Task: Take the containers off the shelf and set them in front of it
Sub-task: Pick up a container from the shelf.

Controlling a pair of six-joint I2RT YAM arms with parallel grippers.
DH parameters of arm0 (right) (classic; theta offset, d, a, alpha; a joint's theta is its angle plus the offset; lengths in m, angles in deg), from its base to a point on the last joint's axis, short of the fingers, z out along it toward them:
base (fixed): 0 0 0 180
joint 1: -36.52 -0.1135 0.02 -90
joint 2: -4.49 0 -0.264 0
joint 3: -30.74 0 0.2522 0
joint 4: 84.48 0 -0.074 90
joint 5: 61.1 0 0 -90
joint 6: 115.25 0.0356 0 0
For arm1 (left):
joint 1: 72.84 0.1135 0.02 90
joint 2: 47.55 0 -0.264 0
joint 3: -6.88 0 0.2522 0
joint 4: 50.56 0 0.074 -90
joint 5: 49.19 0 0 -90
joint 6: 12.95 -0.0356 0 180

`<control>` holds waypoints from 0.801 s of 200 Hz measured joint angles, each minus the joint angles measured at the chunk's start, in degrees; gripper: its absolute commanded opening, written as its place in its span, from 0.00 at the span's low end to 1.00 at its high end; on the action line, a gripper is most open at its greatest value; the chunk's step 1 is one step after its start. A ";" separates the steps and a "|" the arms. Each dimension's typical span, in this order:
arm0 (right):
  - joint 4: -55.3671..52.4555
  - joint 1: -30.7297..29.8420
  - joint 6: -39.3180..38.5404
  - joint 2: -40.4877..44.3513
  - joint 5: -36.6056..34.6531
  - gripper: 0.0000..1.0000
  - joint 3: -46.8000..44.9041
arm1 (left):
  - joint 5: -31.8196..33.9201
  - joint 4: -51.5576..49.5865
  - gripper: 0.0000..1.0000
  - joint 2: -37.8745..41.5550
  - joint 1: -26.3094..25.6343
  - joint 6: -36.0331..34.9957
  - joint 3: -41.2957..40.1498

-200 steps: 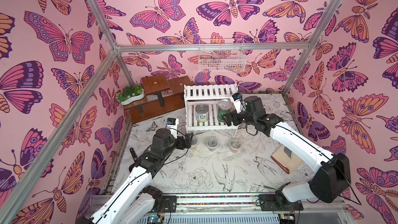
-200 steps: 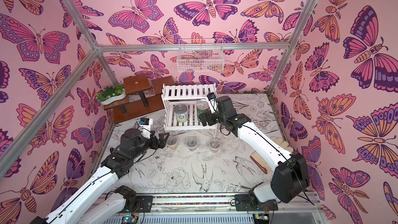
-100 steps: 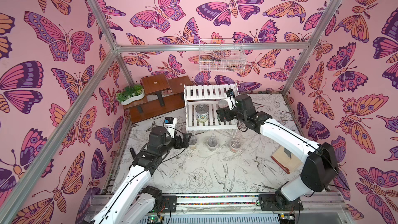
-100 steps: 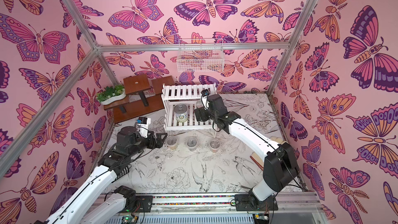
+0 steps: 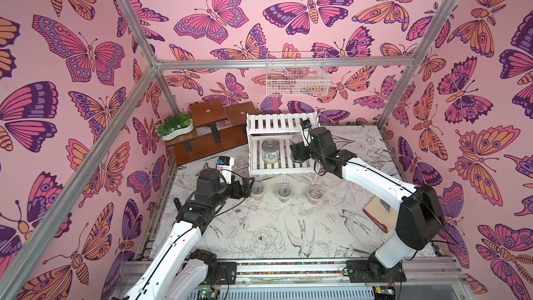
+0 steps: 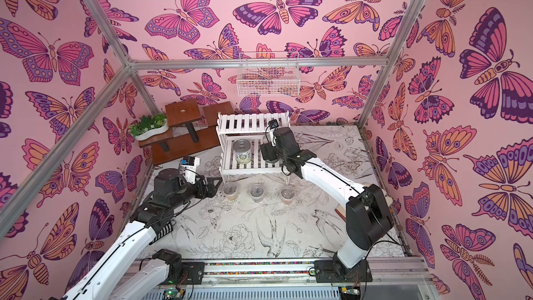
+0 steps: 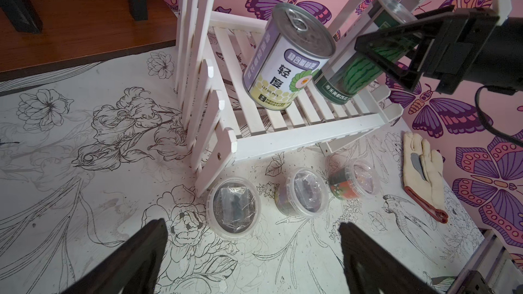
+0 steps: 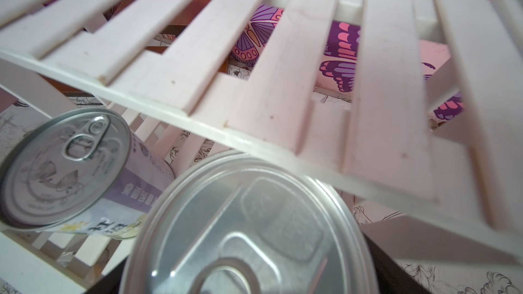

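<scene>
The right gripper (image 5: pixel 296 151) straddles the watermelon can (image 7: pixel 353 77), 3 o'clock of the white can (image 7: pixel 283 72) on the shelf's (image 7: pixel 297 137) lower tier; whether it grips is unclear. The left gripper (image 5: pixel 248 188) gapes wide, 9 o'clock of three cups (image 5: pixel 284 192).

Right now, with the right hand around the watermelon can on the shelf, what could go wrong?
1. The watermelon can sits under the upper tier; lifted straight up, it may hit the slats.
2. The white-green can stands close beside it; the right hand could tip it while pulling out.
3. Three small cups stand in front of the shelf; the can might be set down onto one.
</scene>
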 measured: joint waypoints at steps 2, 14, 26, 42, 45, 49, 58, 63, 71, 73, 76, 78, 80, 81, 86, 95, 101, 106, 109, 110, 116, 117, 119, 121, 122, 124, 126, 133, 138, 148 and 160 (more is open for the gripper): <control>0.04 0.00 -0.11 -0.02 0.02 0.77 0.00 | 0.00 0.00 1.00 0.00 0.02 0.00 0.00; 0.28 -0.02 -0.11 -0.07 0.20 0.71 0.00 | 0.00 0.02 1.00 0.00 0.09 0.00 0.00; 0.39 -0.02 -0.13 -0.07 0.44 0.69 -0.02 | -0.09 0.00 1.00 -0.02 0.15 -0.02 0.00; 0.42 -0.07 -0.13 -0.07 0.55 0.69 0.00 | -0.35 0.00 1.00 -0.11 0.15 -0.20 0.00; 0.42 -0.07 -0.13 -0.07 0.63 0.69 -0.02 | -0.42 0.00 1.00 -0.13 0.17 -0.22 0.00; 0.42 -0.07 -0.13 -0.07 0.68 0.69 -0.02 | -0.44 0.00 1.00 -0.20 0.17 -0.26 0.02; 0.42 -0.11 -0.15 -0.07 0.72 0.68 -0.02 | -0.63 0.00 1.00 -0.35 0.20 -0.42 0.07; 0.42 -0.17 -0.13 -0.07 0.76 0.68 -0.02 | -0.66 0.00 1.00 -0.48 0.20 -0.48 0.09; 0.39 -0.24 -0.15 -0.04 0.90 0.68 -0.02 | -0.83 0.00 1.00 -0.61 0.24 -0.61 0.13; 0.37 -0.26 -0.15 -0.04 0.92 0.68 -0.02 | -0.85 0.00 1.00 -0.63 0.26 -0.61 0.15; 0.37 -0.33 -0.15 -0.04 0.92 0.68 -0.02 | -0.87 -0.04 1.00 -0.70 0.31 -0.66 0.20; 0.35 -0.35 -0.15 -0.04 0.94 0.68 -0.02 | -0.92 -0.04 1.00 -0.72 0.33 -0.66 0.22; 0.33 -0.39 -0.20 -0.02 0.94 0.68 -0.02 | -0.94 -0.04 1.00 -0.72 0.37 -0.68 0.22; 0.31 -0.42 -0.20 0.00 0.96 0.68 -0.02 | -0.96 -0.04 1.00 -0.72 0.37 -0.68 0.22; 0.24 -0.52 -0.20 0.07 1.01 0.68 -0.02 | -0.98 -0.04 1.00 -0.74 0.44 -0.68 0.26; -0.11 -0.90 -0.22 0.31 1.14 0.68 -0.02 | -1.01 -0.13 1.00 -0.72 0.48 -0.83 0.39; -0.42 -1.16 -0.22 0.55 1.25 0.68 -0.02 | -1.03 -0.13 1.00 -0.72 0.48 -0.87 0.48; -0.79 -1.44 -0.22 0.81 1.42 0.67 -0.02 | -1.03 -0.13 1.00 -0.72 0.48 -0.90 0.55; -1.05 -1.60 -0.22 1.01 1.49 0.67 -0.04 | -1.05 -0.11 1.00 -0.72 0.48 -0.90 0.55; -1.11 -1.64 -0.22 1.05 1.53 0.67 -0.04 | -1.03 -0.11 1.00 -0.72 0.48 -0.92 0.55; -1.51 -2.01 -0.22 1.49 1.60 0.67 -0.07 | -1.07 -0.13 1.00 -0.72 0.48 -0.98 0.59; -1.53 -2.05 -0.22 1.53 1.60 0.67 -0.07 | -1.07 -0.13 1.00 -0.72 0.48 -1.01 0.59; -1.68 -2.19 -0.22 1.73 1.68 0.67 -0.09 | -1.07 -0.13 1.00 -0.72 0.48 -1.03 0.59; -1.75 -2.29 -0.22 1.99 1.68 0.67 -0.13 | -1.09 -0.15 1.00 -0.72 0.48 -1.03 0.59; -1.79 -2.34 -0.22 2.03 1.68 0.67 -0.15 | -1.09 -0.15 1.00 -0.72 0.48 -1.05 0.59; -1.86 -2.43 -0.22 2.21 1.84 0.67 -0.24 | -1.11 -0.15 1.00 -0.72 0.48 -1.05 0.61; -1.95 -2.54 -0.22 2.45 1.95 0.67 -0.33 | -1.11 -0.15 1.00 -0.72 0.48 -1.05 0.61; -2.12 -2.86 -0.20 3.41 2.03 0.66 -0.74 | -1.25 -0.17 1.00 -0.76 0.52 -1.07 0.63; -2.27 -3.08 -0.20 4.15 2.03 0.66 -1.05 | -1.27 -0.15 1.00 -0.83 0.52 -1.07 0.66; -2.49 -3.52 -0.17 5.88 2.16 0.65 -1.75 | -1.36 -0.17 1.00 -1.14 0.52 -1.09 0.81; -2.78 -4.07 -0.15 7.85 2.32 0.65 -2.49 | -1.46 -0.15 1.00 -1.77 0.52 -1.16 1.01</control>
